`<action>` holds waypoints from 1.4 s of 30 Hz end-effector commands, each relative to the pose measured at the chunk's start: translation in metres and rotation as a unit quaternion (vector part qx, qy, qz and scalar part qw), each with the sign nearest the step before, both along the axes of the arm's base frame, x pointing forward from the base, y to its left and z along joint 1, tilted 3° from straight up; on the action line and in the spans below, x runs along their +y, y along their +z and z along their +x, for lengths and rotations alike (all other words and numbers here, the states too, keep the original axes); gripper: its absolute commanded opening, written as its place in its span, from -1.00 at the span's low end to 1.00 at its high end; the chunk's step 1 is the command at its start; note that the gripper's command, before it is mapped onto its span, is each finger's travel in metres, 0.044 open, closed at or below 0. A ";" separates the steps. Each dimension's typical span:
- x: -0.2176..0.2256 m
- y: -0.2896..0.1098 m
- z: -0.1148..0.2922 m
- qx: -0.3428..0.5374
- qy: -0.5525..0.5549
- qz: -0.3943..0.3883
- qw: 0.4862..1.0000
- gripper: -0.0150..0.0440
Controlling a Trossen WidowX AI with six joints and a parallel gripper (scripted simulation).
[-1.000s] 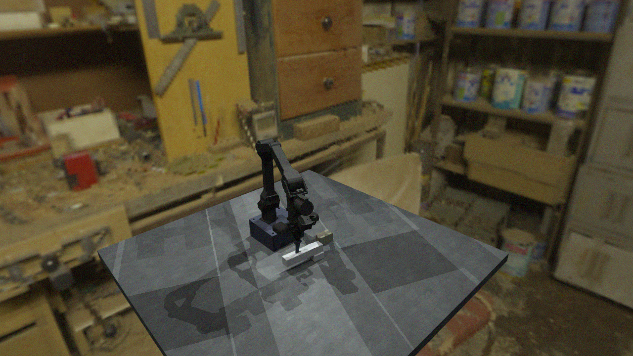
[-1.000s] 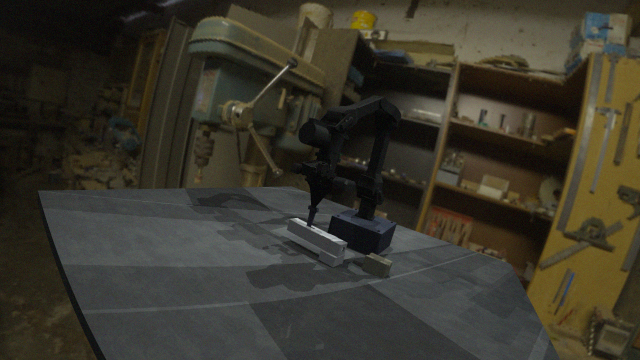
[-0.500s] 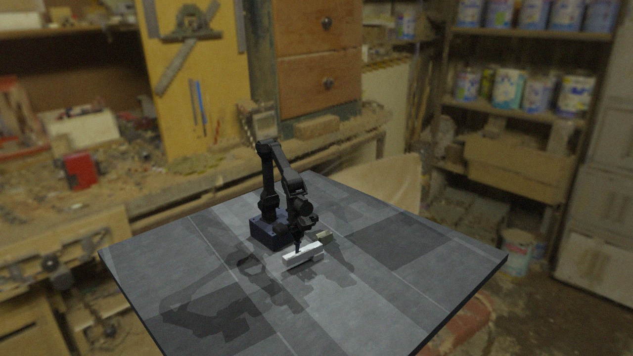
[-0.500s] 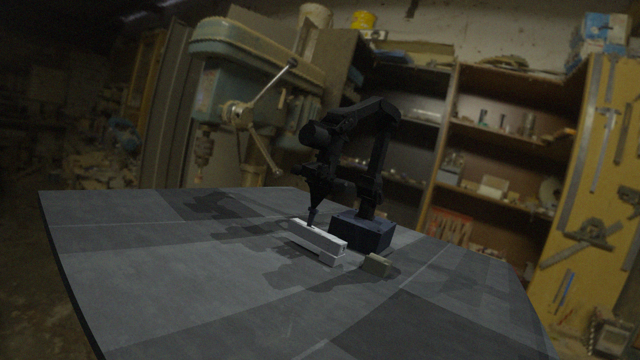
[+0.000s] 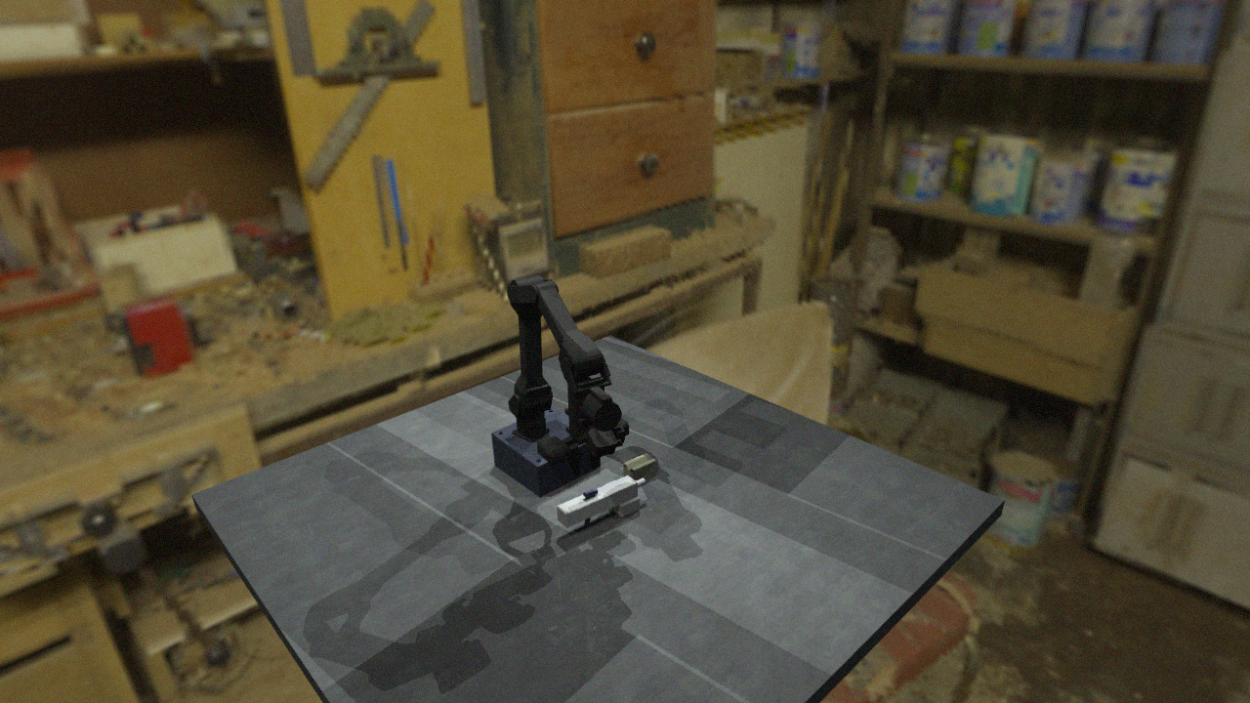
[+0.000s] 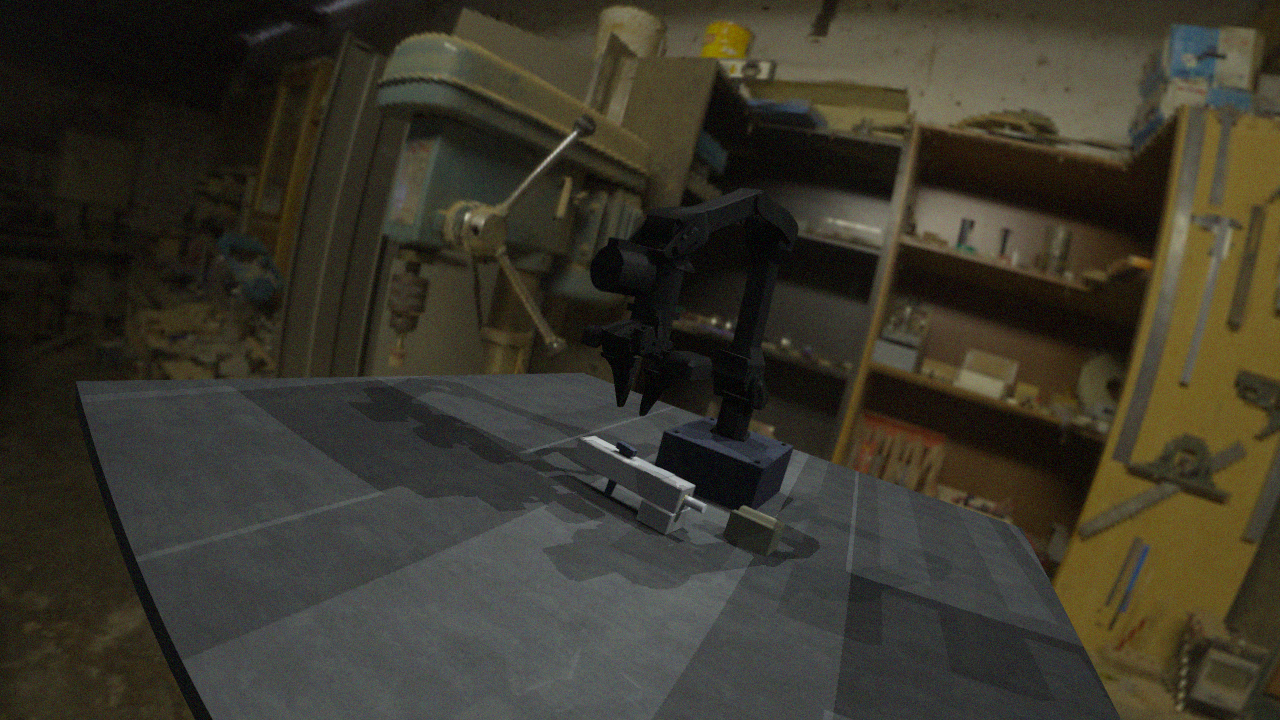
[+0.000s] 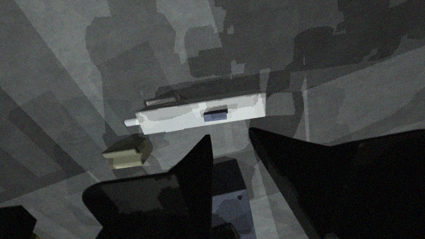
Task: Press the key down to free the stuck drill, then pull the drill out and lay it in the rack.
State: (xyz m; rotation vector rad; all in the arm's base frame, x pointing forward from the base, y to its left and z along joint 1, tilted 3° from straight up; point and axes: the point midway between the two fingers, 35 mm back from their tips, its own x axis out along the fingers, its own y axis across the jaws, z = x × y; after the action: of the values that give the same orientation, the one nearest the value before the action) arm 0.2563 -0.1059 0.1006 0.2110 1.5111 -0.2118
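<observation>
A long white housing [image 5: 572, 510] [image 6: 657, 479] [image 7: 172, 123] stands raised above the table. The dark blue key [image 5: 590, 493] [image 6: 626, 449] [image 7: 215, 116] shows in its top face, and a dark piece shows below the housing in the exterior view. A short pale rod, the drill [image 5: 641, 481] [image 6: 694, 504] [image 7: 131, 122], sticks out of the end nearer the rack; the rest of it is hidden. The small beige rack [image 5: 641, 466] [image 6: 753, 530] [image 7: 124, 157] looks empty. My gripper [image 6: 632, 407] [image 7: 229, 135] is partly open and empty, above the housing, touching nothing.
The arm's dark blue base [image 5: 541, 463] [image 6: 725, 461] [image 7: 232, 209] stands close behind the housing and the rack. A white block [image 6: 660, 516] lies under the housing's drill end. Shadows of the arm cross the grey table [image 5: 742, 577] [image 6: 429, 617].
</observation>
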 end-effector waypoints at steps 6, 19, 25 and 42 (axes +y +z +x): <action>0.005 0.030 0.009 -0.017 0.042 -0.010 0.999 0.84; 0.155 -0.067 0.049 -0.006 0.706 -0.046 0.707 1.00; 0.155 -0.067 0.049 -0.006 0.706 -0.046 0.707 1.00; 0.151 -0.079 0.050 -0.005 0.706 -0.046 0.707 1.00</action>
State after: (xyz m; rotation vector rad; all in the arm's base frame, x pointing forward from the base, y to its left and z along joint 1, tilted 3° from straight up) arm 0.3081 0.0474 0.0281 -1.0401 1.2562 0.9459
